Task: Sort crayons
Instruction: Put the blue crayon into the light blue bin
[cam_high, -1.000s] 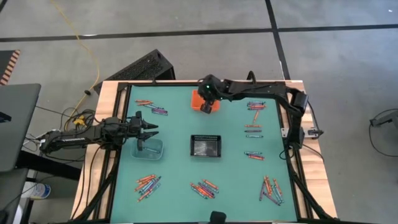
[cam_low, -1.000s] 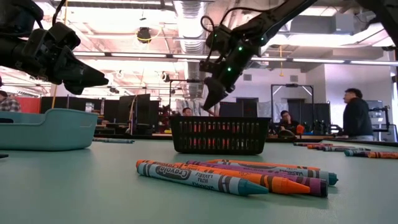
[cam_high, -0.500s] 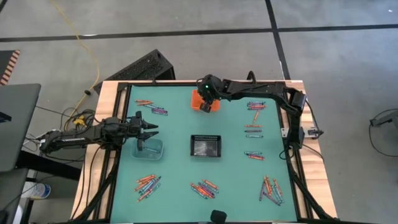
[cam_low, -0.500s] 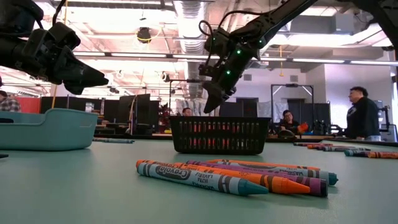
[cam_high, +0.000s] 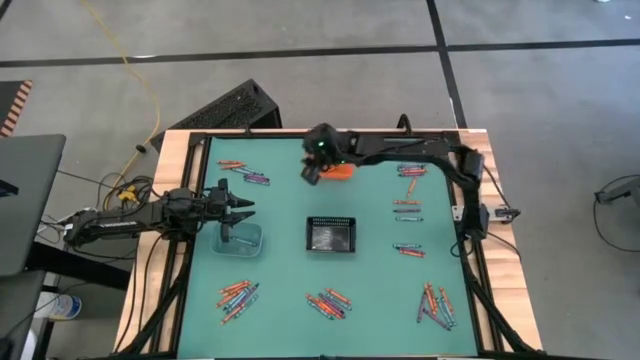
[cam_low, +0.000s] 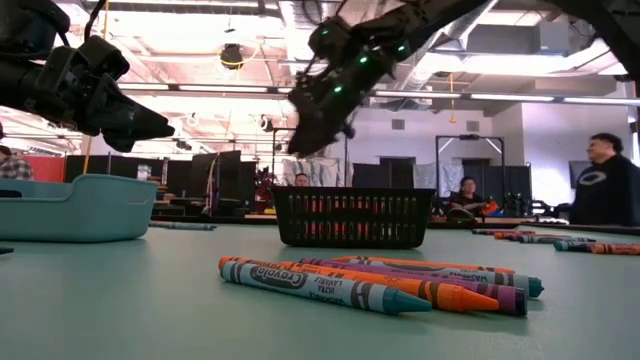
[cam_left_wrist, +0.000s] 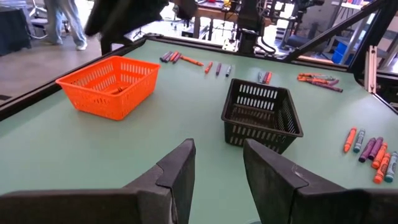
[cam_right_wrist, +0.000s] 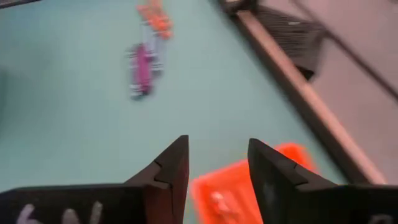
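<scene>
Crayons lie in loose groups on the green table: far left (cam_high: 245, 172), far right (cam_high: 410, 170), right (cam_high: 406, 208), and near the front edge (cam_high: 328, 302), (cam_low: 370, 280). My right gripper (cam_high: 313, 167) hangs open in the air just left of the orange bin (cam_high: 343, 171), with nothing between its fingers (cam_right_wrist: 217, 162); a small pale piece lies in the bin (cam_right_wrist: 249, 186). My left gripper (cam_high: 243, 212) waits open above the clear bin (cam_high: 240, 238), empty (cam_left_wrist: 217, 168).
A black bin (cam_high: 331, 234) stands mid-table. More crayon groups lie at the front left (cam_high: 237, 296), the front right (cam_high: 435, 305) and the right (cam_high: 408, 250). Bare table lies between the bins. People stand in the room beyond the table (cam_low: 600, 185).
My right gripper has opened above the orange bin, then risen and swung toward the table's left edge, off the bin.
</scene>
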